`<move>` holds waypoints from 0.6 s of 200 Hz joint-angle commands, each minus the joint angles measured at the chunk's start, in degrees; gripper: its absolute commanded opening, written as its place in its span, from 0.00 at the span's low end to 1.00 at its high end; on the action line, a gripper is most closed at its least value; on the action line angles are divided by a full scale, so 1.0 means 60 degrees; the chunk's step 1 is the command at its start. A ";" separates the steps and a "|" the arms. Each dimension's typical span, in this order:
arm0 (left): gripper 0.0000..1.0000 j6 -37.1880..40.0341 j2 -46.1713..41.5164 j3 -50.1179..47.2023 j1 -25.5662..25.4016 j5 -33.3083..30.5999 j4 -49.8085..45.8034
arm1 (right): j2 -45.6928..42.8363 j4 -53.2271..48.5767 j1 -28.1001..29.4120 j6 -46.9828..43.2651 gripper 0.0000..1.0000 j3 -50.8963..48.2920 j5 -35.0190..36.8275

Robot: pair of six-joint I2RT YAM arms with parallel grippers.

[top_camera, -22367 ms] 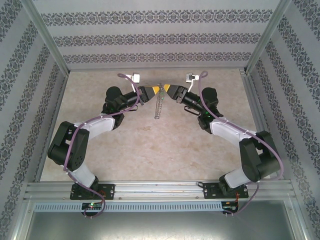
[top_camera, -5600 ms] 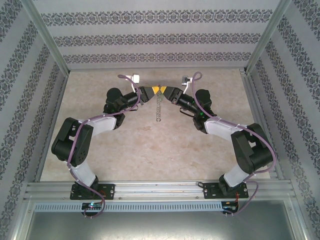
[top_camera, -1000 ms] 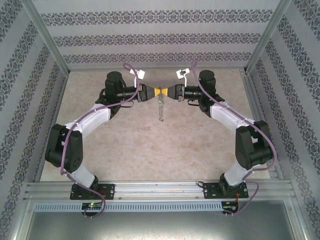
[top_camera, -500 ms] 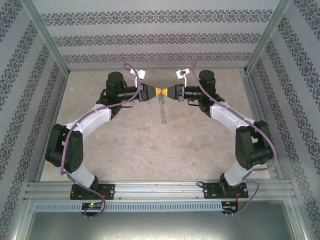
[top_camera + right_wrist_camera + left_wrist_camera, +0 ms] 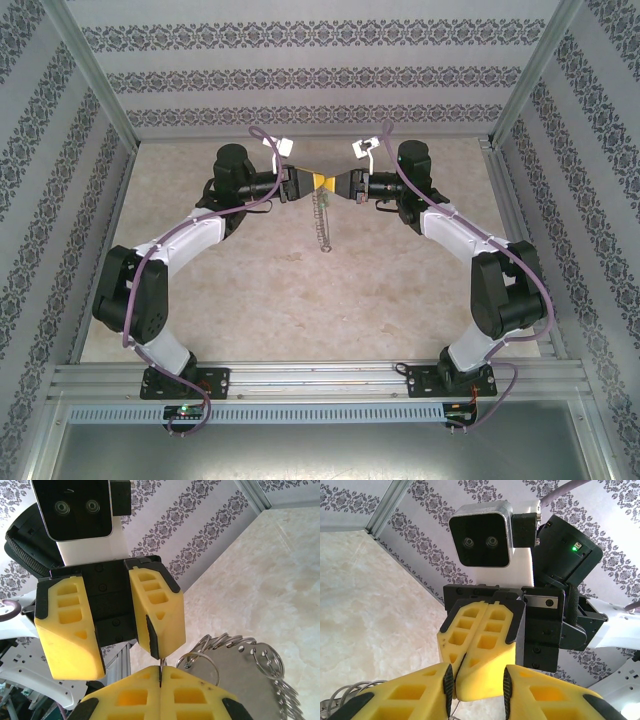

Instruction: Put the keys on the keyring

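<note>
Over the far middle of the beige marbled surface, the right gripper has its jaws shut on the large thin dark-grey metal keyring, whose hanging fringe slants slightly more than a moment ago, while the left gripper opens its jaws around the right's tips.
</note>
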 commanded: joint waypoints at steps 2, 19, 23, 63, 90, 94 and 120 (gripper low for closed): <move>0.34 -0.0120 0.0202 -0.0130 -0.0218 0.0388 0.0347 | -0.0164 0.0574 -0.0118 -0.0152 0.00 0.0110 0.0009; 0.35 0.0039 0.0141 -0.0130 -0.0219 0.0264 0.0120 | -0.0204 0.0583 -0.0144 -0.0153 0.00 0.0052 -0.0014; 0.36 0.0118 0.0110 -0.0130 -0.0217 0.0184 0.0011 | -0.0221 0.0584 -0.0168 -0.0145 0.00 0.0041 -0.0035; 0.42 0.0417 -0.0189 -0.0321 -0.0218 -0.0706 -0.0197 | -0.0424 0.0585 -0.0264 -0.0184 0.00 -0.0135 -0.0037; 0.42 0.0296 -0.0110 -0.0306 -0.0225 -0.0590 -0.0056 | -0.0472 0.0583 -0.0289 -0.0168 0.00 -0.0155 0.0000; 0.42 0.0223 -0.0086 -0.0306 -0.0218 -0.0552 0.0034 | -0.0461 0.0594 -0.0281 -0.0159 0.00 -0.0146 0.0001; 0.42 -0.0174 0.0055 -0.0334 -0.0232 -0.0321 0.0526 | -0.0386 0.0723 -0.0269 -0.0054 0.00 -0.0114 -0.0036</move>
